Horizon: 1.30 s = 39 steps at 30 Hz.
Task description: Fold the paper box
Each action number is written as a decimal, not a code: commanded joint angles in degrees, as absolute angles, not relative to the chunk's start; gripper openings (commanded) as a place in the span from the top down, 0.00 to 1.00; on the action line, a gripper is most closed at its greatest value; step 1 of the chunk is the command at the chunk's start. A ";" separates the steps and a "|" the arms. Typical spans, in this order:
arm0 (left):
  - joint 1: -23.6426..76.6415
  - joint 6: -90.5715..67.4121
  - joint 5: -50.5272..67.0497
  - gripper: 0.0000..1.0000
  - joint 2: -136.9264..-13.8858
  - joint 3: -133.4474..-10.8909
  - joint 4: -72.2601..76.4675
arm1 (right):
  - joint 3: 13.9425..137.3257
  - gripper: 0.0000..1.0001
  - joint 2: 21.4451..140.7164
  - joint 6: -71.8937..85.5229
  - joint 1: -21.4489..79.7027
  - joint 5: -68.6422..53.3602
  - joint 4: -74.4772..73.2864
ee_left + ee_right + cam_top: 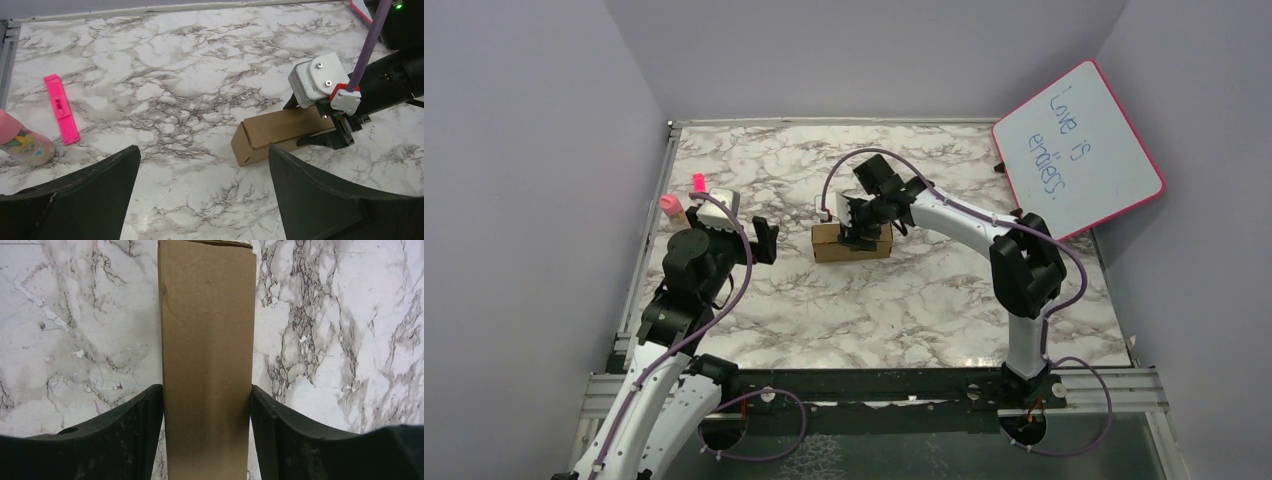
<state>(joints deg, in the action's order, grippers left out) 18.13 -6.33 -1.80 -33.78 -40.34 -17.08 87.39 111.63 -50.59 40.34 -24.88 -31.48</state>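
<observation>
Near the middle of the counter (904,310) I log item one: the paper box (207,315), plain brown, already a long closed carton lying flat on its broad side. At its far end, in the right wrist view, a flap edge looks slightly proud; I judge that end is not fully tucked.

Item two: the right end effector (206,395), clamped across the box's width with one finger pressed on each long side. I read this grip as a way to keep the carton square and pinned to the counter while an end gets closed.

Item three: the left end effector (202,152), fingers spread wide with nothing between them, hanging well apart from the box. It faces the box's near end, which I take as waiting to push a flap.

Item four: a pink stick (61,108) and a pink-capped bottle (25,142), off at the left edge, clear of the work.

Item five: a whiteboard (1079,150) leaning at the far right corner.
</observation>
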 commanded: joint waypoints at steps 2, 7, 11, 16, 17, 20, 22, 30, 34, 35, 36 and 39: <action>18.11 -5.74 -2.32 0.01 -33.13 -39.67 -17.45 | 88.23 0.42 111.11 -52.32 42.64 -18.23 -32.94; 17.92 -5.82 -2.76 0.01 -32.88 -39.73 -17.46 | 82.07 0.63 106.38 -53.21 45.91 -11.21 -25.63; 17.82 -6.04 -3.32 0.01 -32.62 -39.73 -17.46 | 76.77 0.69 103.64 -54.19 48.53 -4.37 -18.31; 17.77 -6.22 -4.10 0.01 -32.33 -39.64 -17.49 | 65.53 0.69 101.35 -58.47 51.70 6.24 0.29; 17.83 -6.19 -4.31 0.01 -32.26 -39.64 -17.44 | 63.57 0.68 101.58 -59.66 52.27 7.49 4.48; 17.68 -6.33 -4.90 0.01 -32.39 -39.60 -17.48 | 57.60 0.67 102.60 -63.16 53.40 10.25 17.85; 17.68 -6.28 -5.16 0.01 -32.42 -39.50 -17.40 | 53.57 0.65 103.76 -66.08 54.17 12.47 27.26; 17.67 -6.49 -5.77 0.01 -32.76 -39.39 -17.40 | 49.10 0.45 108.89 -66.67 57.73 20.90 35.99; 17.70 -6.44 -5.71 0.01 -32.87 -39.38 -17.40 | 49.82 0.29 107.60 -61.54 58.35 21.26 28.46; 17.67 -6.45 -5.71 0.01 -32.87 -39.45 -17.40 | 50.32 0.24 107.13 -60.09 58.40 20.90 25.97; 17.67 -6.39 -5.67 0.01 -32.87 -39.46 -17.40 | 50.81 0.19 106.56 -58.75 58.44 20.19 23.14; 17.63 -6.32 -5.39 0.01 -32.96 -39.45 -17.40 | 53.68 0.05 105.50 -54.74 58.53 17.99 12.91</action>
<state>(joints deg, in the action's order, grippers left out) 17.96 -6.37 -4.56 -32.97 -39.62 -17.43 50.46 107.26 -61.36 58.08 18.55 26.50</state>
